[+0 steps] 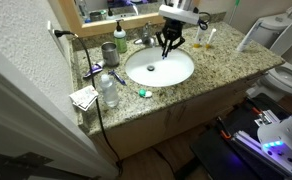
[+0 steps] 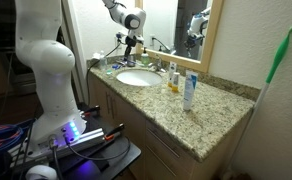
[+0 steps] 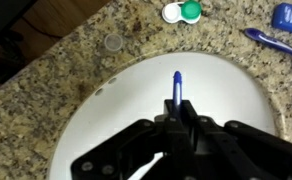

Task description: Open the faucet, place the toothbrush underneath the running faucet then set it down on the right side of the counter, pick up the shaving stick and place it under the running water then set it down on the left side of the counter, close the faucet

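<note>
Where the wrist view looks down past the gripper (image 3: 176,118), its jaws are clenched on the toothbrush (image 3: 176,88). The blue shaft projects beyond the fingertips over the white basin (image 3: 96,130). On the counter (image 3: 26,100) beyond the rim lie a green-and-white lens case (image 3: 181,12) and a blue razor (image 3: 269,42), both well clear of the brush.

In an exterior view the gripper (image 1: 168,50) hangs over the far edge of the basin (image 1: 158,72), near the faucet (image 1: 146,40). The brush is too small to make out there. A grey cup (image 1: 108,52) and a clear bottle (image 1: 108,90) stand on the counter beside the basin.

In an exterior view the arm (image 2: 116,10) reaches across from its white base, wrist bent down. The gripper (image 2: 132,42) points at the basin (image 2: 136,78). An amber bottle (image 2: 172,80) and a white tube (image 2: 189,92) stand apart from it.
</note>
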Controlling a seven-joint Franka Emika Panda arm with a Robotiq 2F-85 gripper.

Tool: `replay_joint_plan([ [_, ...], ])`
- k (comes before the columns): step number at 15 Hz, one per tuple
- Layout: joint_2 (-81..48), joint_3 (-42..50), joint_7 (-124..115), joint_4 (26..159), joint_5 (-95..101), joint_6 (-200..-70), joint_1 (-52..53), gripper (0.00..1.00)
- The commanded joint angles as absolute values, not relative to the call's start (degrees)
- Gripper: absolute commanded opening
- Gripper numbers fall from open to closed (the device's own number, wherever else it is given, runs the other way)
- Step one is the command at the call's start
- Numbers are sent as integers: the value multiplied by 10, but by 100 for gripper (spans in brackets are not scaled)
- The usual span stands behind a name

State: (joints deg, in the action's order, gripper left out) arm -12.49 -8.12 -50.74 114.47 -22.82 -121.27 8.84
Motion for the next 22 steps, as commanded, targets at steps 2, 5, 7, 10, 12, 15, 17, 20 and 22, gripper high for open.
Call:
replay_joint_plan([
  [2, -153, -77, -507, 1113, -227, -1205, 97, 2],
  [5, -200, -88, -463, 1076, -241, -1176, 95, 2],
  [7, -227, -88, -457, 1054, -238, -1177, 101, 2],
  [10, -258, -76, -487, 1029, -217, -1204, 116, 2],
  [12, -243, -78, -484, 1047, -226, -1203, 115, 10],
  [15, -260, -74, -488, 1033, -225, -1213, 115, 10],
  [17, -270, -72, -486, 1018, -230, -1204, 109, 2],
  [20, -257, -64, -475, 1001, -237, -1205, 94, 2],
  [22, -259, -58, -471, 975, -241, -1191, 84, 2],
])
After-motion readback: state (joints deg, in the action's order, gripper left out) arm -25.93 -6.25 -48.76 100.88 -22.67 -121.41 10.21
